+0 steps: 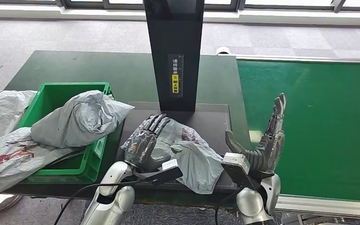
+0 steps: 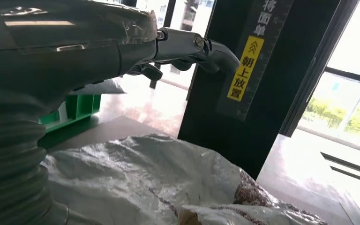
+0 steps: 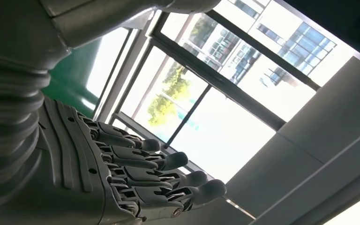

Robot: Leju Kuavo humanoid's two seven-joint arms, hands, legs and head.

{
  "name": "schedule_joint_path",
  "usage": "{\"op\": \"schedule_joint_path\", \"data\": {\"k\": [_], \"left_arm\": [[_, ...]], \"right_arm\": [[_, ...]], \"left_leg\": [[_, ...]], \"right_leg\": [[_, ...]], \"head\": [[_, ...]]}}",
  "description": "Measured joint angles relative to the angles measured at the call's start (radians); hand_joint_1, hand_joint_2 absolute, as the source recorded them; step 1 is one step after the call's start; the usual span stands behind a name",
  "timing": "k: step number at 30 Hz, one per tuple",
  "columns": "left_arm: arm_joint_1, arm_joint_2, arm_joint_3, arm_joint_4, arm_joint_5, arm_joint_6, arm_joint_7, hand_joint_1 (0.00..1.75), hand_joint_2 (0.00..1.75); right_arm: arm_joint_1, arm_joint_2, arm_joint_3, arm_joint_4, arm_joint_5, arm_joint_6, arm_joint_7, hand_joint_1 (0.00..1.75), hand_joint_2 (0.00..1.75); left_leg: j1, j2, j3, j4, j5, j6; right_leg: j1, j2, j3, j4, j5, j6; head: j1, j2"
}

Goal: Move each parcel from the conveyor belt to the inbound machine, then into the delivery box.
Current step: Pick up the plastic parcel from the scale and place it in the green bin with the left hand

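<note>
A crumpled grey parcel (image 1: 192,154) with a dark red patch lies on the inbound machine's dark platform (image 1: 211,122), in front of its black column (image 1: 176,51). My left hand (image 1: 146,137) lies flat over the parcel's left part with its fingers stretched toward the column. In the left wrist view that hand (image 2: 75,51) hovers just over the parcel (image 2: 145,183), gripping nothing. My right hand (image 1: 267,140) stands raised at the platform's right edge beside the green conveyor belt (image 1: 318,126), its fingers (image 3: 168,161) straight and empty. Another grey parcel (image 1: 79,119) sits in the green delivery box (image 1: 75,86).
More grey bags (image 1: 4,140) are piled at the left, spilling over the box's near side. The black column carries a yellow label (image 2: 241,70). The belt's metal rail (image 1: 328,206) runs along its near edge. Windows and grey floor lie beyond the table.
</note>
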Motion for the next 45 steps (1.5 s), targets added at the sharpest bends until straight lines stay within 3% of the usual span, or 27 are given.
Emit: {"op": "schedule_joint_path", "data": {"k": [5, 23, 24, 25, 27, 28, 29, 35, 45], "left_arm": [[-0.011, -0.004, -0.015, 0.041, 0.157, -0.007, 0.011, 0.0, 1.75], [-0.013, -0.006, -0.025, 0.069, 0.123, -0.04, 0.034, 0.03, 1.75], [-0.013, -0.006, -0.026, 0.07, 0.12, -0.041, 0.035, 0.21, 1.75], [-0.013, -0.006, -0.026, 0.07, 0.118, -0.041, 0.035, 0.53, 1.75], [-0.013, -0.006, -0.027, 0.071, 0.114, -0.043, 0.036, 1.34, 1.75], [-0.014, -0.006, -0.028, 0.073, 0.104, -0.046, 0.042, 1.61, 1.75], [-0.016, -0.005, -0.03, 0.077, 0.086, -0.052, 0.052, 1.72, 1.75], [-0.045, -0.006, -0.058, 0.171, -0.024, -0.085, 0.08, 1.75, 1.75], [-0.105, -0.011, -0.102, 0.34, -0.045, -0.129, 0.045, 1.75, 1.75]], "right_arm": [[0.021, 0.001, 0.0, -0.073, -0.005, -0.004, -0.01, 0.0, 1.75], [0.031, 0.001, 0.0, -0.099, -0.017, -0.024, -0.02, 0.0, 1.75], [0.031, 0.001, 0.0, -0.099, -0.017, -0.025, -0.02, 0.0, 1.75], [0.031, 0.001, 0.0, -0.099, -0.017, -0.025, -0.02, 0.0, 1.75], [0.031, 0.001, 0.0, -0.099, -0.018, -0.026, -0.02, 0.0, 1.75], [0.03, 0.001, 0.0, -0.099, -0.019, -0.027, -0.02, 0.0, 1.75], [0.03, 0.001, 0.0, -0.099, -0.02, -0.027, -0.02, 0.0, 1.75], [0.025, 0.001, 0.0, -0.097, -0.026, -0.032, -0.022, 0.0, 1.75], [0.001, 0.001, 0.0, -0.072, -0.032, -0.034, -0.025, 0.0, 1.75]], "left_leg": [[0.0, 0.001, 0.0, 0.0, 0.0, 0.0], [0.0, 0.001, 0.0, 0.0, 0.0, 0.0], [0.0, 0.001, 0.0, 0.0, 0.0, 0.0], [0.0, 0.001, 0.0, 0.0, 0.0, 0.0], [0.0, 0.001, 0.0, 0.0, 0.0, 0.0], [0.0, 0.001, 0.0, 0.0, 0.0, 0.0], [0.0, 0.001, 0.0, 0.0, 0.0, 0.0], [0.0, 0.001, 0.0, 0.0, 0.0, 0.0], [0.0, 0.0, 0.0, 0.0, 0.0, 0.0]], "right_leg": [[0.0, 0.0, 0.0, 0.0, 0.0, 0.0], [0.0, 0.001, 0.0, 0.0, 0.0, 0.0], [0.0, 0.001, 0.0, 0.0, 0.0, 0.0], [0.0, 0.001, 0.0, 0.0, 0.0, 0.0], [0.0, 0.001, 0.0, 0.0, 0.0, 0.0], [0.0, 0.001, 0.0, 0.0, 0.0, 0.0], [0.0, 0.001, 0.0, 0.0, 0.0, 0.0], [0.0, 0.0, 0.0, 0.0, 0.0, 0.001], [0.0, 0.0, 0.001, 0.0, 0.0, 0.001]], "head": [[0.0, 0.0], [0.0, 0.0], [0.0, 0.0], [0.0, 0.0], [0.0, 0.0], [0.0, 0.0], [0.0, 0.0], [0.0, 0.0], [0.0, 0.0]]}}
